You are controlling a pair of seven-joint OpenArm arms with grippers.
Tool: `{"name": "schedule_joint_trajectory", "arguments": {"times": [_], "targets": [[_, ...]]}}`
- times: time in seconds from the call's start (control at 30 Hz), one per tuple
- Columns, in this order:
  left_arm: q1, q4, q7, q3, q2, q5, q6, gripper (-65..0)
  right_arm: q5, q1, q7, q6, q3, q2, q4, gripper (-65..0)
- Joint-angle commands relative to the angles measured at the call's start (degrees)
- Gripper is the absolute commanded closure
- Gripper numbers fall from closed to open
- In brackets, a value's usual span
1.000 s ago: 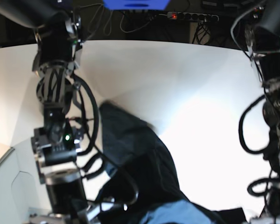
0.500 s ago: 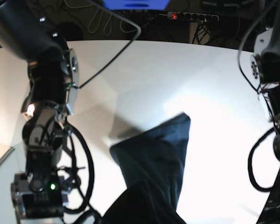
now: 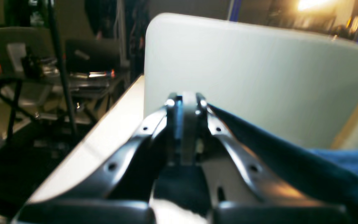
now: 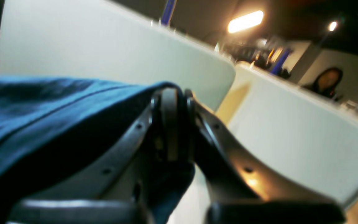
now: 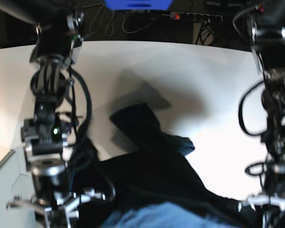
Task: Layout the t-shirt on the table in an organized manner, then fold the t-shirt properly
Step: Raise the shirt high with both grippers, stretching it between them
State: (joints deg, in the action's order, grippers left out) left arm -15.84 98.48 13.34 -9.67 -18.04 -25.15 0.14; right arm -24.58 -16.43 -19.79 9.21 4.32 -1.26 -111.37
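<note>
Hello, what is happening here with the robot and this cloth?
A two-armed robot is handling a dark navy soft cloth t-shirt above a glossy white table. The left gripper and the right gripper are each shut on its fabric. The shirt hangs bunched between them, not yet laid flat.

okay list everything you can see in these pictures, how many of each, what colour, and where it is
t-shirt: one, dark navy, hanging bunched between the two arms at the near side of the table, a loose flap reaching toward mid-table.
table: one, glossy white, curved far edge, filling most of the base view.
power strip: one, black with a red light, behind the far table edge.
blue box: one, blue, top edge of the base view, behind the table.
seated person: one, dark hooded top, blurred, far background of the right wrist view.
left gripper: one, black and pale, shut on the t-shirt.
right gripper: one, black, shut on the t-shirt.
</note>
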Motion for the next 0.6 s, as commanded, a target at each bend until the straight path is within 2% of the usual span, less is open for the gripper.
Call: {"name": "schedule_joint_trajectory", "arguments": {"times": [0.0,0.13,0.3,0.57], "targets": [[1.1,1.3,-2.4,-0.7,0.3,-0.1,-0.2,-0.1,-0.1,-0.1,2.0,-0.3,-0.4,-0.1,-1.0,0.0],[10.6,1.8,-6.6,-2.4,2.4,-0.1,-0.3,-0.1,-0.1,4.7,2.0,-0.3,-1.0,-0.1,-1.0,0.0],[19.0,5.8,-6.7,-2.0,2.8,-0.2,-0.3,-0.1,-0.1,10.1,2.0,-0.3,-1.0,0.0,-1.0,0.0],[34.1,12.7,-6.7,-1.4,7.7,-0.2,-0.4,-0.1,-0.1,22.4,2.0,-0.3,-1.1,0.0,-1.0,0.0]]}}
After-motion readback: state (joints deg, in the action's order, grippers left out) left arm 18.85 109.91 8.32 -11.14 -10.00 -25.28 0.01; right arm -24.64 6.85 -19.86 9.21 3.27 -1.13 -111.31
